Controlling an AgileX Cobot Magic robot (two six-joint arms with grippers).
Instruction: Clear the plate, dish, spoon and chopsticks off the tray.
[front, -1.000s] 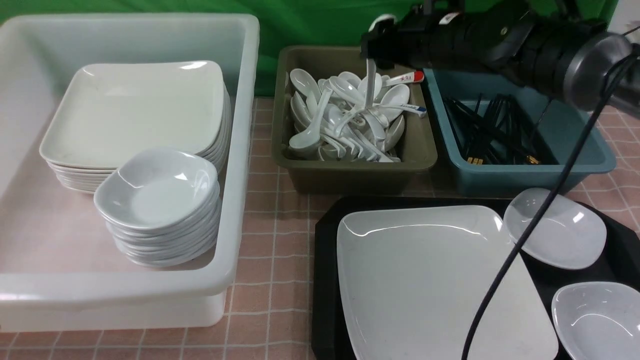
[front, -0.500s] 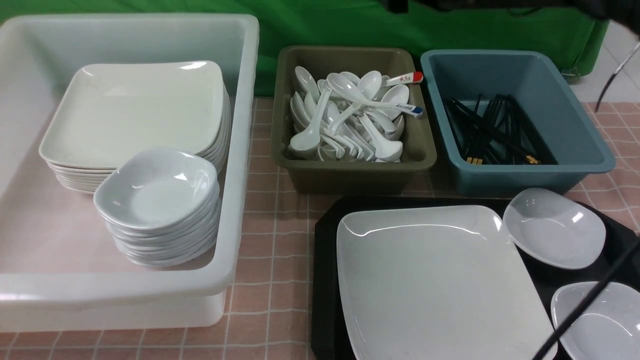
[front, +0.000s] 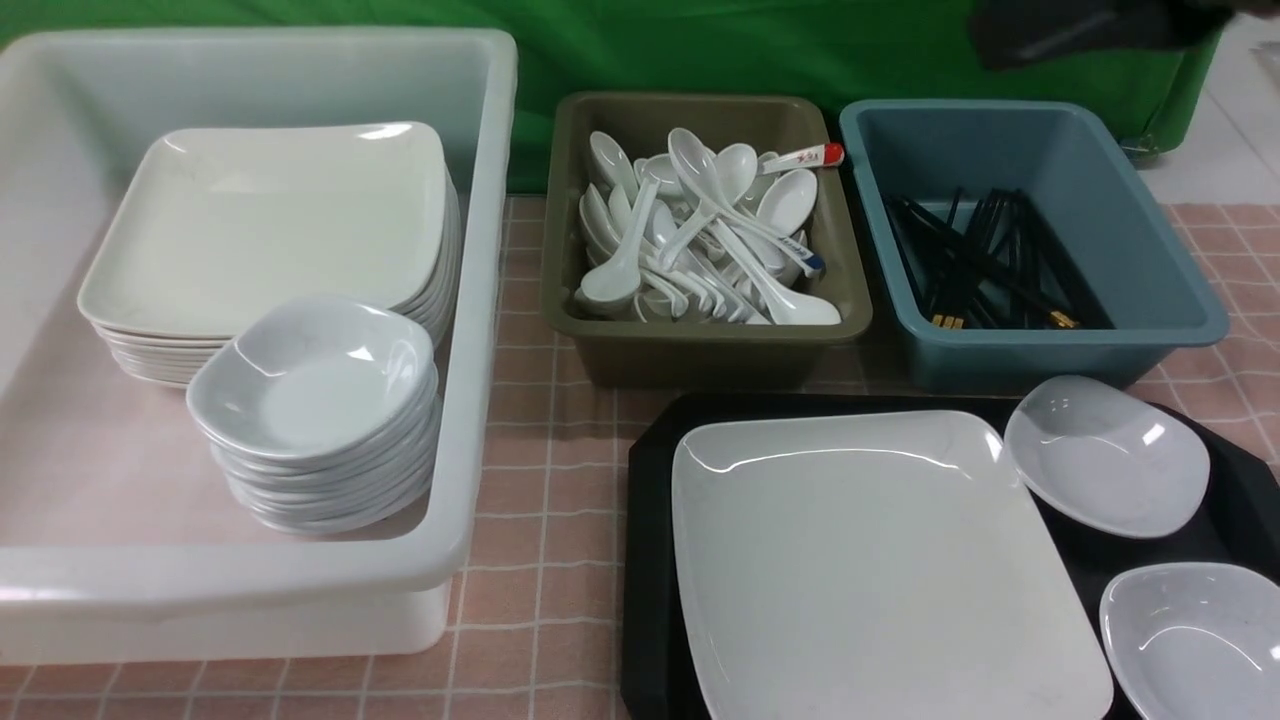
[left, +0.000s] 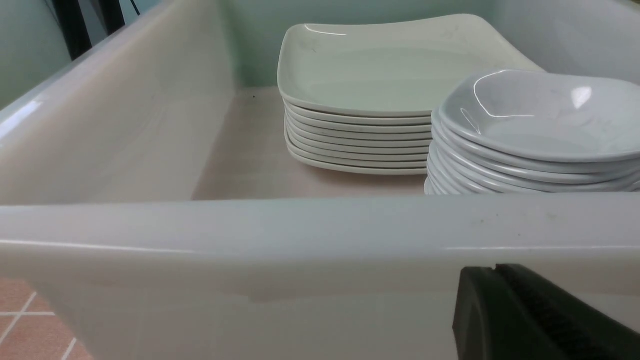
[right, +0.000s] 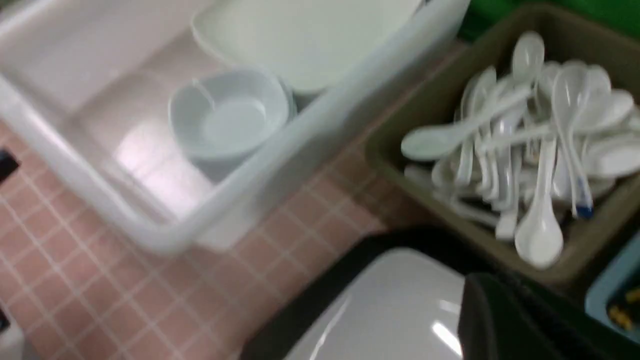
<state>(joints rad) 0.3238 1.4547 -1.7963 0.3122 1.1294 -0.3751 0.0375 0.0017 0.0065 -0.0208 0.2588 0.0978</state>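
The tray (front: 650, 560) sits at 5 o'clock in the front view. It carries the plate (front: 870, 560), a dish (front: 1105, 470) at the plate's 2 o'clock and a second dish (front: 1190, 640) at its 4 o'clock. The first dish lies just beside the plate's corner; I cannot tell whether they touch. No spoon or chopsticks show on the tray. The olive bin (front: 700, 350) at 12 o'clock holds a heap of spoons (front: 700, 230), with a plain white spoon (front: 805, 310) topmost toward its 5 o'clock corner. The blue bin (front: 1030, 355) at 1 o'clock holds the chopsticks (front: 985, 260). The cutlery steps therefore look finished, leaving the crockery. The right arm (front: 1090, 30) is a dark blur high at 1 o'clock, above the blue bin. Of the right gripper (right: 520, 325) only a black edge shows, but its jaws are pressed together. Nothing is seen in it. The left gripper (left: 530, 315) sits outside the tub (front: 480, 300), out of the front view, and its jaws are likewise pressed together. The likely next move is lifting the plate or a dish to the matching stacks (front: 260, 220) in the tub. That calls for pinching a thin, glossy rim without nudging its neighbour, and slipping looks like the main risk.
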